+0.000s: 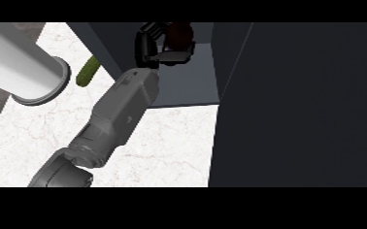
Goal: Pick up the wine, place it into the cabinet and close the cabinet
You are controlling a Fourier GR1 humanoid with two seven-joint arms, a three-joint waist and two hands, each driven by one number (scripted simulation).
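The dark red wine bottle (179,36) is inside the open cabinet (188,85), near its back, above the grey shelf floor. My left hand (159,53) reaches into the cabinet on a grey forearm that rises from the lower left. It is open at the bottle's base. Most of the bottle is hidden by the hand and the shadow. The cabinet door (294,106) stands open as a large dark panel on the right. My right hand is out of sight.
A large white cylinder (32,68) lies at the left edge on the marble counter (172,140). A green cucumber (87,72) lies between it and the cabinet's left wall (108,46).
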